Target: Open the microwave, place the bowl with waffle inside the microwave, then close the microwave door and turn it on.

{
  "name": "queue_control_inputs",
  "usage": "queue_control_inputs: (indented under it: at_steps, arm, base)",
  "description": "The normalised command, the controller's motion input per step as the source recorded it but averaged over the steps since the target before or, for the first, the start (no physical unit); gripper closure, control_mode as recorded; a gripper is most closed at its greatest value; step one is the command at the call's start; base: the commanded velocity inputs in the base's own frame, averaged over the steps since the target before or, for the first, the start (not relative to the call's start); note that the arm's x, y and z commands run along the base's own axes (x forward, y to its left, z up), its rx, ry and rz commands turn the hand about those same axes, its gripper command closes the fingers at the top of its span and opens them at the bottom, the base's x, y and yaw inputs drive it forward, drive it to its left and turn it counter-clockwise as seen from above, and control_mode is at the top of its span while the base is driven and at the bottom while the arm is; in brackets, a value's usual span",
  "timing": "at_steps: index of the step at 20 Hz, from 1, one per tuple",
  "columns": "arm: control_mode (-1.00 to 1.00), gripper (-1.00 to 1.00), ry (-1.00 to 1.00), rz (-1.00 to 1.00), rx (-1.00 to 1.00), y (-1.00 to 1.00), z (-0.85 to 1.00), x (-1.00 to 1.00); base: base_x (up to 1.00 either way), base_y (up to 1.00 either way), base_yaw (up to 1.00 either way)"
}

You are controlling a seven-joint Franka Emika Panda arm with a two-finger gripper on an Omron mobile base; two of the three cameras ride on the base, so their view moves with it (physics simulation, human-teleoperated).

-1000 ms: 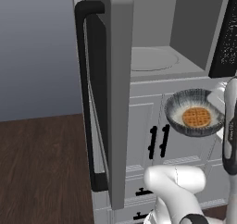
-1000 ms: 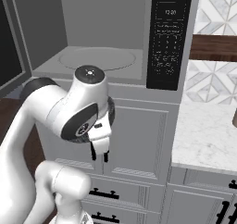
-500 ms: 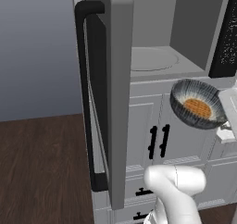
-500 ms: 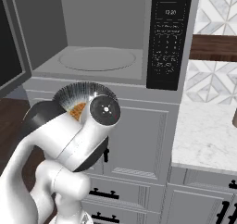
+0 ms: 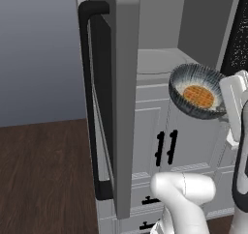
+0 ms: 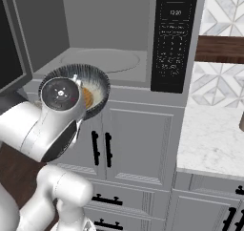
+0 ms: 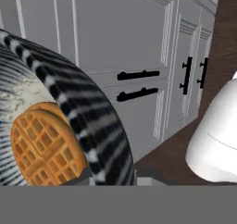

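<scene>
The bowl (image 5: 197,91) rides in the air, tipped on its side, just below and in front of the open microwave (image 6: 102,39), the gripper's (image 5: 227,113) jaws narrow, pinching its rim. It looks stiff and light, a thin rim the sensible hold, but the waffle (image 7: 45,143) sits loose and could slide out at this tilt. Compared with a second ago, the bowl is higher and nearer the cavity; the door (image 5: 121,97) hangs wide open as before.

The microwave (image 6: 119,44) stands open, its grey cavity and round turntable bare. Its door (image 5: 114,97) is swung wide, black bar handle outward. The bowl (image 5: 196,90), tilted with a waffle (image 5: 198,95) inside, hangs in front of the cavity, just below its floor.
</scene>
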Motion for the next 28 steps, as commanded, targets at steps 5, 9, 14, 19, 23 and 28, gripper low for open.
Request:
queue_control_inputs:
  at_steps: [5, 9, 14, 19, 23, 28]
  arm:
    - [-1.00, 1.00, -0.08, -0.13, -0.13, 0.34, 0.50, 0.37]
    - [-1.00, 1.00, -0.05, -0.08, -0.16, 0.23, 0.54, 0.43]
    - [-1.00, 1.00, -0.02, -0.07, -0.15, 0.11, 0.39, 0.62]
    - [-1.00, 1.00, 0.10, -0.05, -0.01, 0.00, 0.03, 0.85]
    - [-1.00, 1.00, 0.14, -0.03, 0.00, 0.04, 0.00, 0.83]
    - [-1.00, 1.00, 0.01, 0.00, 0.00, 0.00, 0.00, 0.72]
  base:
    - [0.00, 0.00, 0.00]
    - [0.00, 0.00, 0.00]
    - [0.00, 0.00, 0.00]
    - [0.00, 0.00, 0.00]
    - [0.00, 0.00, 0.00]
    - [0.00, 0.00, 0.00]
